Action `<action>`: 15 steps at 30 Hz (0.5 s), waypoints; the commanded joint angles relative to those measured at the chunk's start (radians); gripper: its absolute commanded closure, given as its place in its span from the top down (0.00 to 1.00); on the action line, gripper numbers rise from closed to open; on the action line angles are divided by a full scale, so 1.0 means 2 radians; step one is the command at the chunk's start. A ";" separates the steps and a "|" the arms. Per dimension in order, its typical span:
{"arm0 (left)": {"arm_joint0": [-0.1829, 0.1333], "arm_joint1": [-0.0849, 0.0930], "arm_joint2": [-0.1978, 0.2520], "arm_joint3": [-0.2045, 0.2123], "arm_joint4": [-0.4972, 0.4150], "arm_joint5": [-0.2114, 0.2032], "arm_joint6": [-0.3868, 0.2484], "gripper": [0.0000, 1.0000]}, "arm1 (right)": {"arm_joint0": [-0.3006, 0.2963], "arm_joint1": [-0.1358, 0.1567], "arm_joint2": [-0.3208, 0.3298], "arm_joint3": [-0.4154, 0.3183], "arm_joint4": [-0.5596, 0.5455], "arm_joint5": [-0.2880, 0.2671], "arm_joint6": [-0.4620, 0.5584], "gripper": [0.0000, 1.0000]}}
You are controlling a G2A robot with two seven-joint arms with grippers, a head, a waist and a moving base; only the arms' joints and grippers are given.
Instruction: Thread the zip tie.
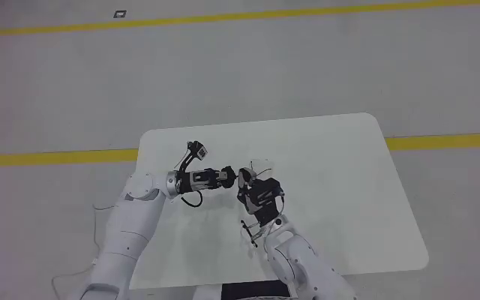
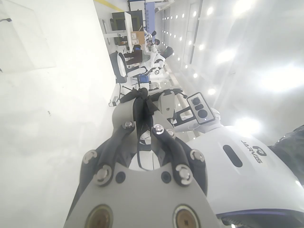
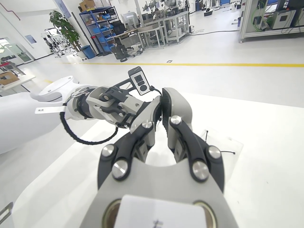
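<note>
Threading, I judge: left pincer clamps the zip tie, my right pincer closed alongside; next needs exact alignment.

The arms are glossy white shells with grey wrists, the left pincer and right pincer have black linkage bars pinned by round silver screws and grey fingers with ribbed black pads, and a braided black cable loops at the left wrist.
</note>
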 commanded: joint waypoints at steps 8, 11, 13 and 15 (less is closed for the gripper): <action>0.000 0.000 0.000 0.000 0.000 0.000 0.000 0.00 | 0.006 -0.001 -0.001 0.008 0.008 0.003 -0.001 0.01; 0.000 0.000 0.000 0.000 0.000 0.000 0.000 0.00 | 0.001 -0.001 0.003 0.002 0.019 0.009 -0.013 1.00; 0.000 0.000 0.000 0.000 0.000 0.000 0.000 0.00 | -0.003 0.000 0.007 -0.003 0.022 0.008 -0.018 1.00; 0.000 0.000 0.000 0.000 0.000 0.000 0.000 0.00 | -0.008 0.001 0.013 -0.008 0.024 0.006 -0.023 1.00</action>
